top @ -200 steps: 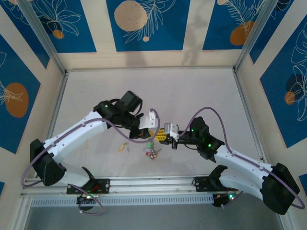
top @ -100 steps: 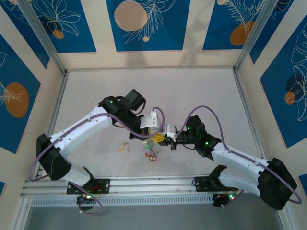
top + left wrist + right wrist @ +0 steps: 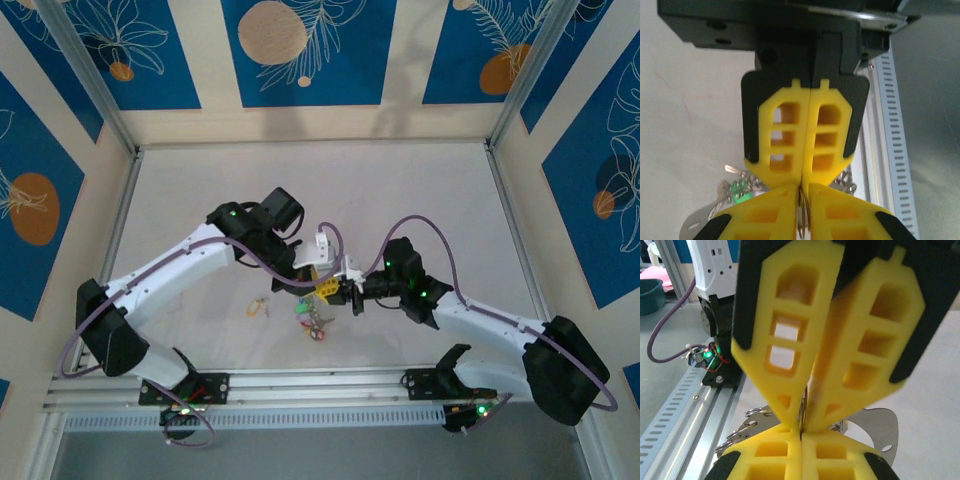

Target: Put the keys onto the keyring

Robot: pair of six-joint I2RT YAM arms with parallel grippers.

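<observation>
Left hand (image 3: 802, 192): nearly closed, pinching the thin grey metal keyring (image 3: 801, 215), likely to steady it for threading.
Right hand (image 3: 801, 435): fully closed, tip to tip against it; it grips the keyring.
Keyring: edge-on in your left wrist view, above the middle of the pale counter.
Keys: small silver tagged keys (image 3: 314, 320) dangle beneath, seemingly pointing down.

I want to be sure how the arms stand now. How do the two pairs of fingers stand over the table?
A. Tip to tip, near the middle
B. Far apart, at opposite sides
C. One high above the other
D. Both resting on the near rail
A: in the left wrist view the left fingers and the right fingers touch tip to tip, with the thin keyring between the left ones.
</observation>
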